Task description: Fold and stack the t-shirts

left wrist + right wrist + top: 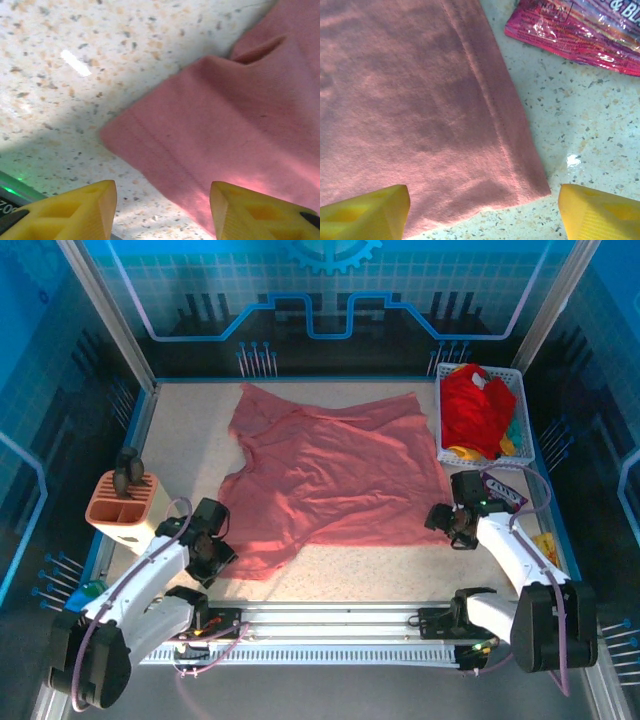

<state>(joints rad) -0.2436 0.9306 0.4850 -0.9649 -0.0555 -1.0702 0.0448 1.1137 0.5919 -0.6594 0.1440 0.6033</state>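
Salmon-pink shirt (330, 475), flat and rumpled, between both grippers. Left gripper (161, 194) parted, nothing held; hemmed corner just ahead of fingers, the rest cut off to the right. Right gripper (483, 196) wide, empty; another hemmed corner between fingertips, contact unclear. Shiny packet (580, 30) ahead-right, cropped, print unreadable. Red shirt (470, 410) bunched in basket (523, 390) beyond right gripper, lower cloth mostly hidden.

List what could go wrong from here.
1. The snack packet lies close to the corner of the pink shirt under the open right jaws; a pinch or drag might snag it.
2. The left jaws straddle the hem's edge, one side over bare table; they may catch too little cloth and slip.
3. The shirt lies wrinkled, so folds could come out uneven.
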